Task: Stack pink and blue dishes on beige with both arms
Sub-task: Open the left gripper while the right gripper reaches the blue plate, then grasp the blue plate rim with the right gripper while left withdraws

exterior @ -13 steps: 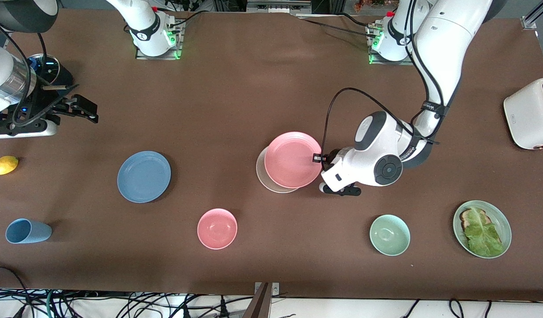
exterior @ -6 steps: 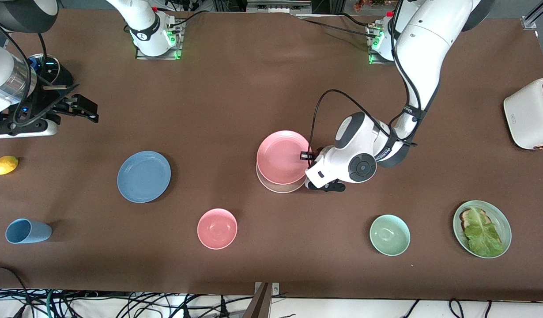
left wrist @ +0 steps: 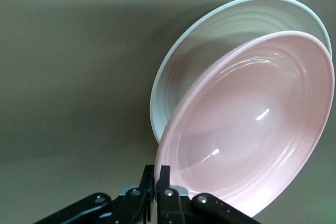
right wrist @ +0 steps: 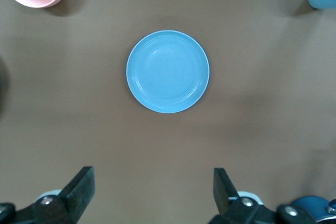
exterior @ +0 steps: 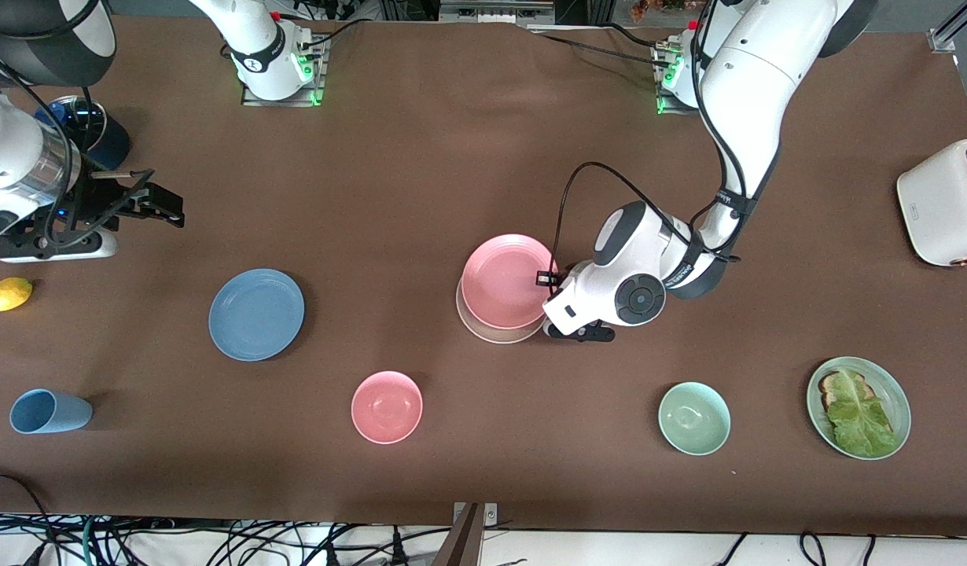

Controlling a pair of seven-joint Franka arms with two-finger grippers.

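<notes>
Nearest the front camera, a blue cup, a pink bowl, a green bowl and a lettuce plate line the table's edge. Up from those sits the blue plate, flat on the cloth at ten o'clock from the pink bowl, with a lemon off toward the right arm's end. Mid-table, the pink plate hangs tilted over the beige plate, covering most of it. The left gripper is at three o'clock on the pink plate, jaws clamped tight on its rim. Up at the right arm's end, the right gripper hovers with jaws spread wide, nothing held, the blue plate centred in its wrist view. A white toaster sits at the left arm's end.
</notes>
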